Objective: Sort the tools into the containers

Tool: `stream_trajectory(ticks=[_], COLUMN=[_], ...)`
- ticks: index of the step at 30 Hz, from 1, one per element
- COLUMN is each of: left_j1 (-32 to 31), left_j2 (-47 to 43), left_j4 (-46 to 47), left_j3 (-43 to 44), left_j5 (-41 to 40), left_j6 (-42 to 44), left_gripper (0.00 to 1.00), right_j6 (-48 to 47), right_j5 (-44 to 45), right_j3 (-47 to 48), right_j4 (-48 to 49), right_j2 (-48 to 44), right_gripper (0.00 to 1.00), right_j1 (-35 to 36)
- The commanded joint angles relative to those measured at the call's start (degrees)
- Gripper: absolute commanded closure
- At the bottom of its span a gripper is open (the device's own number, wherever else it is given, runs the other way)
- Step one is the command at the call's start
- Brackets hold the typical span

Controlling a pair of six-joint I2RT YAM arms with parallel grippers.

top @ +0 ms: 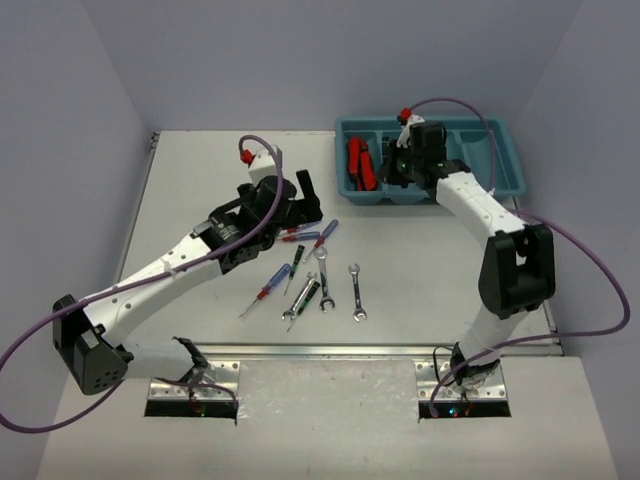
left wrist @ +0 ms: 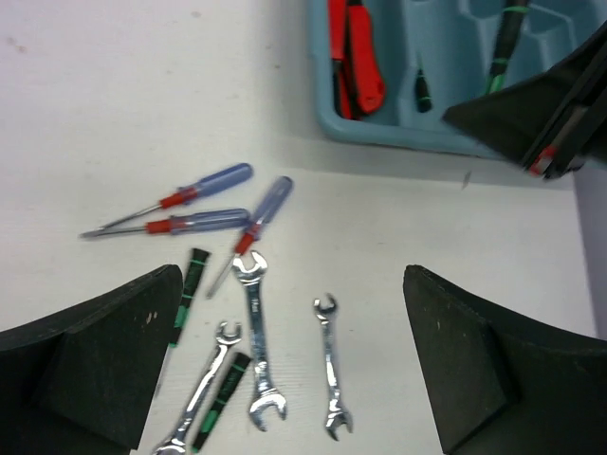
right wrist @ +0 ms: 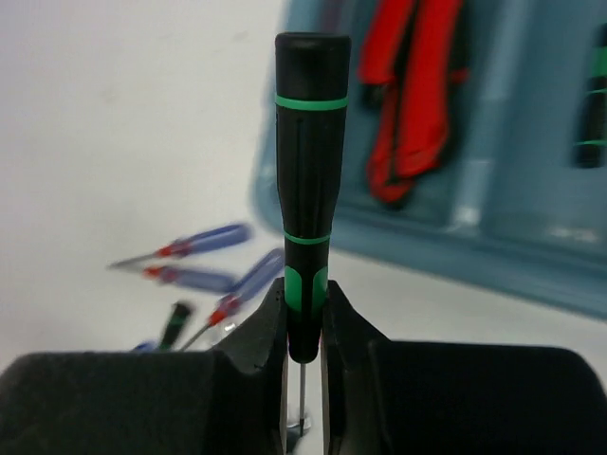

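Note:
My right gripper (right wrist: 305, 313) is shut on the lower handle of a black-and-green screwdriver (right wrist: 309, 171), which stands upright between the fingers. In the top view this gripper (top: 396, 170) hangs at the near left part of the teal tray (top: 500, 135). Red-and-black pliers (top: 359, 162) lie in the tray's left compartment. My left gripper (left wrist: 292, 284) is open and holds nothing, above the loose tools. Below it lie three blue-handled screwdrivers (left wrist: 204, 185), three silver wrenches (left wrist: 256, 341) and two black-and-green screwdrivers (left wrist: 190, 284).
One more thin black-and-green screwdriver rests in the tray's middle compartment. A fourth blue-handled screwdriver (top: 268, 287) lies nearer the left arm. Grey walls close in the white table (top: 200, 180) on three sides. Purple cables loop off both arms.

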Motion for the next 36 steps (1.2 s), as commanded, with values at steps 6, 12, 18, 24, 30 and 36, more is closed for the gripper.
stream_trajectory(ticks=[6,12,18,24,30,36], left_j1=[0.2,0.28,0.47,2.7,4.59,8.42], left_j2=[-0.24,1.98,7.08,14.56,21.87,26.08], left_j4=[-8.13,-7.3,-2.9,0.86,1.69,4.7], left_j3=[-6.19,-9.98,-10.39,-8.94,-4.6,-4.14], left_j5=[-2.68,-0.1,2.62,6.89,9.23,14.23], left_j6=[4.92,5.26,6.27,7.59,10.32,12.34], left_gripper=[0.0,0.0,0.02,0.27,0.51,0.63], right_j6=[-15.15,-16.61,-13.54,-9.98,-6.39,-6.71], right_j5=[18.57,19.58,17.38,12.8,4.16,1.37], right_j3=[39.28,52.09,42.3,32.88,14.92,7.17], right_j4=[-24.0,-27.84,-24.99,-25.52,-18.4,-15.71], right_j2=[27.19,35.6,25.54,14.84,3.18,0.41], right_gripper=[0.97,0.58,0.33,0.31,0.31,0.31], right_j1=[-6.58,-7.22,-7.07,-6.98,-6.23,-4.85])
